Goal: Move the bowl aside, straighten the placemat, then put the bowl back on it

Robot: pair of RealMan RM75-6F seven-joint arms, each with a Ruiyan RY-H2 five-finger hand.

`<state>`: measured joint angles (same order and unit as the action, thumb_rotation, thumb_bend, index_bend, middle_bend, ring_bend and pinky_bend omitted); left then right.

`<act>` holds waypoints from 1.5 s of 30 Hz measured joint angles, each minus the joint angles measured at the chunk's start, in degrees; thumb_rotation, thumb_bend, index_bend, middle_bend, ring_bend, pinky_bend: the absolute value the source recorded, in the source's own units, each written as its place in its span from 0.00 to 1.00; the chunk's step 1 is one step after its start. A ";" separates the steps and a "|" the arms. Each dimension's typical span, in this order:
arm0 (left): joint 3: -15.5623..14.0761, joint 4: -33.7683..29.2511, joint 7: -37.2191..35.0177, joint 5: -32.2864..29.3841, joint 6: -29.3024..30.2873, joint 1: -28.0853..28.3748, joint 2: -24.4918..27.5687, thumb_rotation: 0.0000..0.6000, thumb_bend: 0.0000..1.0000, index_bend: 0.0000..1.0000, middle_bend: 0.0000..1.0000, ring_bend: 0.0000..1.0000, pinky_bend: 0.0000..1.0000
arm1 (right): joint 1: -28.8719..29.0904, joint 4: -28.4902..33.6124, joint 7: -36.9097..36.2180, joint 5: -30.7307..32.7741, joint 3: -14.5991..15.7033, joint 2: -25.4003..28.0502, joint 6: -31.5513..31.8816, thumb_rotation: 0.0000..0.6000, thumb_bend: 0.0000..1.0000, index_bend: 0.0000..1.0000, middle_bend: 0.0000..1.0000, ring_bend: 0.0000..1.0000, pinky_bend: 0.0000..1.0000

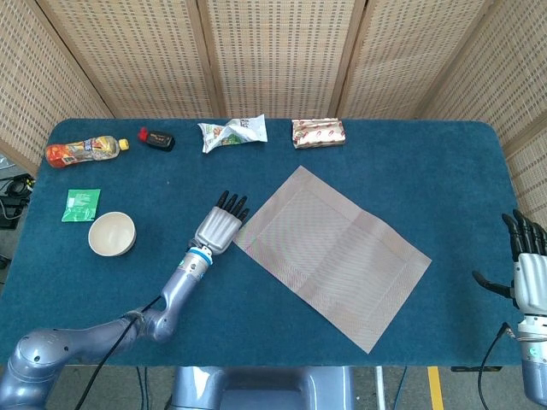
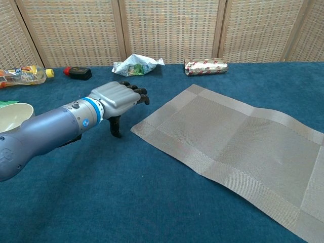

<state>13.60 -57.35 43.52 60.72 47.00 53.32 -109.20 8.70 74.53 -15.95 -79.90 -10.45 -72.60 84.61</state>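
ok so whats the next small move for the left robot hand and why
Probably slide the left robot hand right to the placemat's near corner beside it and grip it. The bowl already sits off the mat, which lies skewed, and the hand is empty.

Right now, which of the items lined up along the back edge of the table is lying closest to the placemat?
The red-and-silver wrapped packet, rightmost in that row, lies just beyond the placemat's far corner. The crumpled snack bag, small black item and bottle lie farther left.

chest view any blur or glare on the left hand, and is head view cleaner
Chest view: left hand sharp, soft sheen on its grey shell, no harsh glare; placemat cut off at the right edge. Head view: even light, faint shadows, left hand small but crisp.
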 measured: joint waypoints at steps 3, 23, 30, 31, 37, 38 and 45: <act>0.07 2.19 -0.76 0.20 -0.18 0.89 -1.60 1.00 0.10 0.18 0.00 0.00 0.00 | 0.01 -0.07 -0.55 -0.02 -0.03 -0.02 -0.14 1.00 0.14 0.04 0.00 0.00 0.00; 0.13 13.99 -11.78 7.14 1.77 5.50 -9.82 1.00 0.35 0.24 0.00 0.00 0.00 | -0.02 0.17 -1.74 -0.59 -0.08 0.04 -0.26 1.00 0.14 0.04 0.00 0.00 0.00; -0.62 13.39 -14.05 9.05 2.47 5.50 -10.15 1.00 0.44 0.27 0.00 0.00 0.00 | -0.10 0.53 -2.04 -0.84 -0.04 0.21 -0.15 1.00 0.14 0.04 0.00 0.00 0.00; -0.75 13.32 -14.46 9.45 2.67 5.49 -10.17 1.00 0.45 0.29 0.00 0.00 0.00 | -0.11 0.58 -2.10 -0.86 -0.04 0.24 -0.13 1.00 0.14 0.04 0.00 0.00 0.00; -1.24 13.75 -16.50 10.94 3.45 5.45 -10.72 1.00 0.46 0.50 0.00 0.00 0.00 | -0.24 0.95 -2.62 -1.08 -0.03 0.48 0.07 1.00 0.14 0.04 0.00 0.00 0.00; -1.32 13.87 -16.79 11.23 3.78 5.42 -10.85 1.00 0.46 0.53 0.00 0.00 0.00 | -0.25 0.97 -2.65 -1.09 -0.04 0.49 0.10 1.00 0.14 0.04 0.00 0.00 0.00; -2.07 15.83 -19.22 14.19 7.11 5.09 -11.84 1.00 0.46 0.61 0.00 0.00 0.00 | -0.32 1.30 -3.16 -1.30 0.03 0.68 0.11 1.00 0.14 0.04 0.00 0.00 0.00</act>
<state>11.53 -41.52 24.31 74.92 54.11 58.40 -121.05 8.37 75.83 -19.11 -81.20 -10.42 -71.93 84.71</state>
